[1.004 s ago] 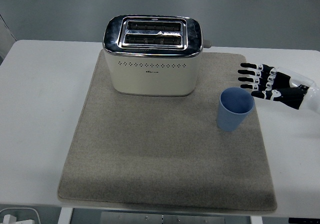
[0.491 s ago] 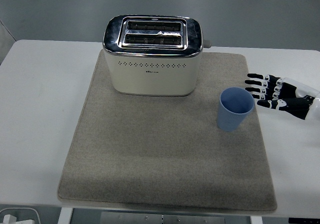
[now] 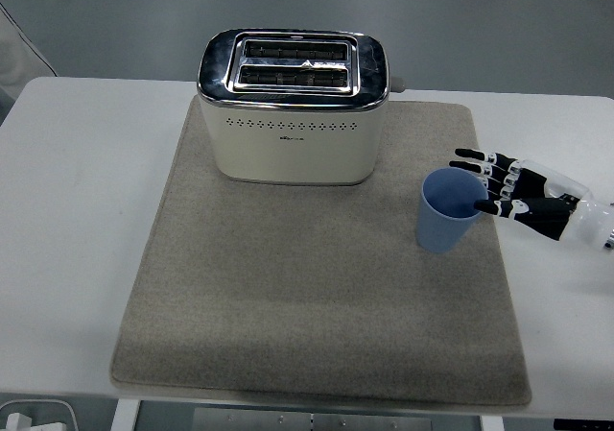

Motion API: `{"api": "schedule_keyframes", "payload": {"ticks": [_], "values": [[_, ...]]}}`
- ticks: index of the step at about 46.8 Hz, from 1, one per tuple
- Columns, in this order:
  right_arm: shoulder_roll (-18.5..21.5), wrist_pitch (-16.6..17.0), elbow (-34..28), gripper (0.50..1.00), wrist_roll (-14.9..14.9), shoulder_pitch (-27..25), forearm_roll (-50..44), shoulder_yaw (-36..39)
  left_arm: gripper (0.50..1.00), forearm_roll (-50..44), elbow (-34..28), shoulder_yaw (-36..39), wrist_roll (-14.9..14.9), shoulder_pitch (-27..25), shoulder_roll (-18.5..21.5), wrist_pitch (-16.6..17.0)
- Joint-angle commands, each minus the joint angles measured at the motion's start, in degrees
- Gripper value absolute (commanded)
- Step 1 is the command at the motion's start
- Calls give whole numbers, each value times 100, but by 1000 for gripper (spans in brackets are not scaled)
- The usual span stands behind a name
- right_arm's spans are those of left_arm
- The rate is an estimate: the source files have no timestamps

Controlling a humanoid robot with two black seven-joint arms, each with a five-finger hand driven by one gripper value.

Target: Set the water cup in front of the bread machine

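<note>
We see a cream toaster [image 3: 293, 109] standing at the back of a grey mat [image 3: 317, 277] on the white table [image 3: 77, 210]. To its right and nearer us, a blue cup [image 3: 449, 210] stands upright on the mat. The right hand [image 3: 518, 193] reaches it, fingers [image 3: 477, 169] spread apart at the rim, gripping nothing.

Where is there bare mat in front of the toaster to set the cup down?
The grey mat is bare from the toaster front down to its near edge, and left of the blue cup. That wide patch takes the cup easily. It is crowded only at the right: the right hand sits against the cup's rim near the mat's right edge.
</note>
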Motion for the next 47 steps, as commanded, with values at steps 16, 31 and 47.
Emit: {"api": "schedule_keyframes", "payload": {"ticks": [16,31,47], "values": [[213,0,9,928,7,-190,4,6,1000,0,7,0,0,-1,0,3],[362,0,36,928,7,-190,-4,173,1000,0,8,0,0,-1,0,3],[450,0,36,928,16,-172,-13,296,1000,0,8,0,0,-1,0,-6]]}}
